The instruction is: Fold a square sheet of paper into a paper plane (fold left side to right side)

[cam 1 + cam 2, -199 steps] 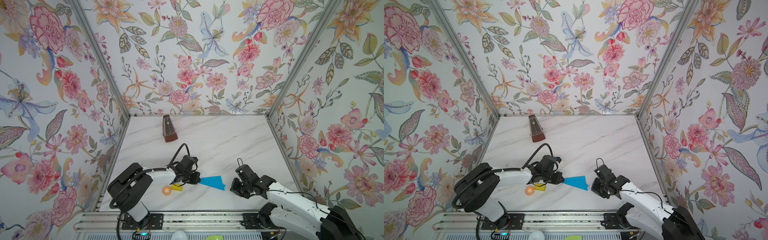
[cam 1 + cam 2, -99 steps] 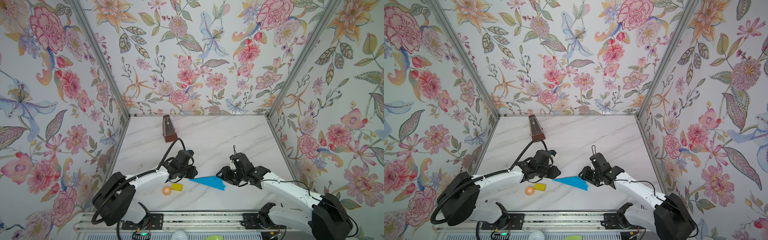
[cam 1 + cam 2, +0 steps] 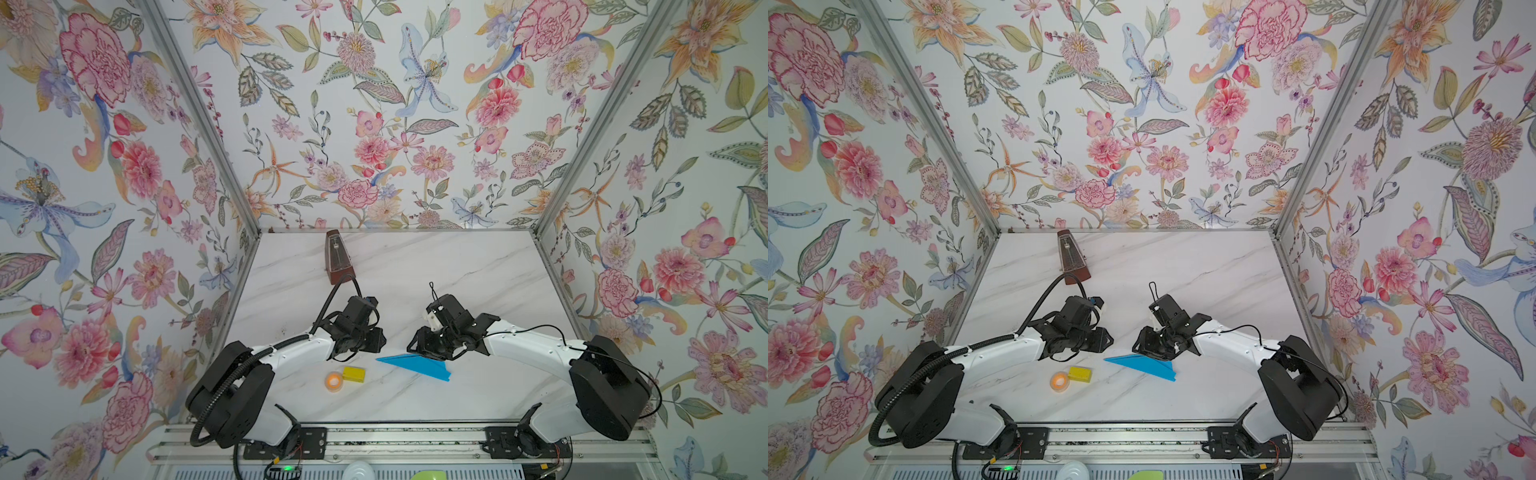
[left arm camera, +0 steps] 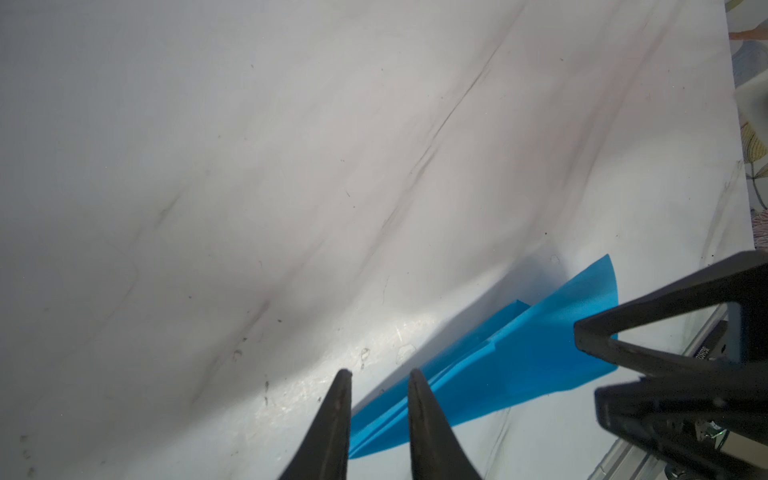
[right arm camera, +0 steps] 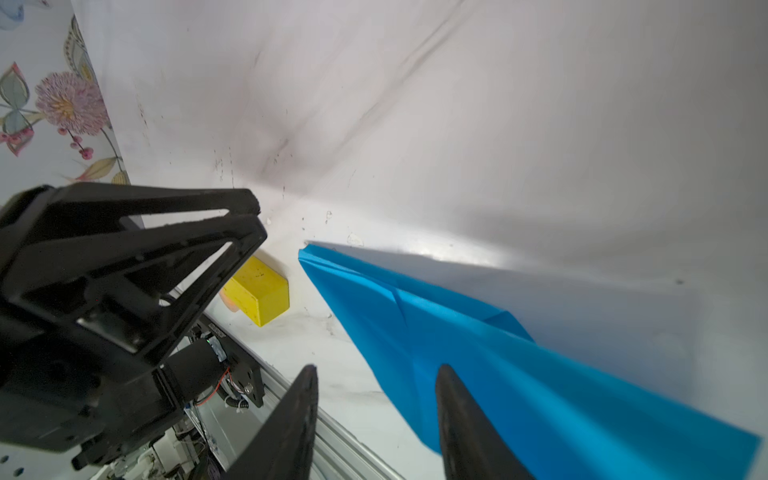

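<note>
paper plane (image 3: 415, 366) lies flat on the marble table (image 3: 478, 266) near the front rail, already a narrow blue dart. its long axis runs across the table, with the nose toward the left arm's side and the tail toward the right arm's, the tail a little nearer the rail. the plane sits on the rail side of both grippers, so either would reach it by coming toward the rail and down.

right gripper (image 3: 414, 347) is the nearer one. in both top views its tip hangs just over the plane's far long edge, about mid-length. in the right wrist view its jaws stand well apart, one finger (image 5: 461, 415) over the blue paper and the other over bare table, with nothing pinched. left gripper (image 4: 380, 374) shows a narrow gap between its fingers with nothing in it. it sits just beside the nose, apart from the paper.

yellow block (image 3: 354, 374) and orange tape roll (image 3: 333, 380) lie close together near the nose on the left arm's side. the metronome (image 3: 338, 259) stands well apart at the back.

the folds look done, so what is left is probably a last press on the ridge. that press would best run along the axis, not across it.
</note>
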